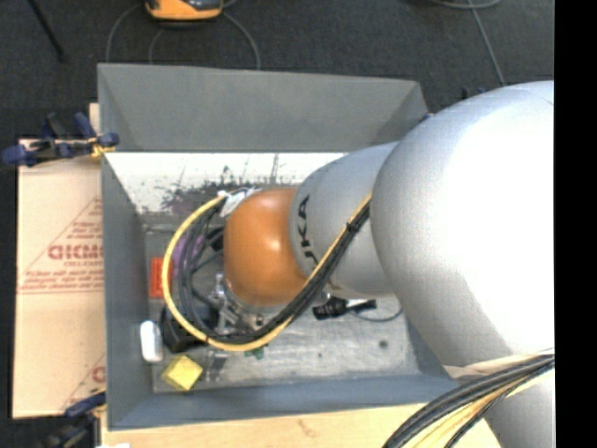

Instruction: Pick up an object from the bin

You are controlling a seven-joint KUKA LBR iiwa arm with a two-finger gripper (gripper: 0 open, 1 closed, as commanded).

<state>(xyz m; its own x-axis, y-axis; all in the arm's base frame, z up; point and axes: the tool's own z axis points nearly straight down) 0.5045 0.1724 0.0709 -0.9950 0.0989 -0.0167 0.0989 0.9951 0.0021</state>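
My gripper is low in the bin's front left part, its grey metal body showing just below the arm's wrist. A yellow block lies on the floor at the front left, just left of and below the gripper. A small white piece stands against the left wall beside it, with a dark black thing between it and the gripper. A red-orange flat thing lies further back along the left wall.
The arm, its orange cover and looped cables hang over most of the bin's floor. A black and white elongated thing lies right of the cover. The floor's front right strip is bare grey metal.
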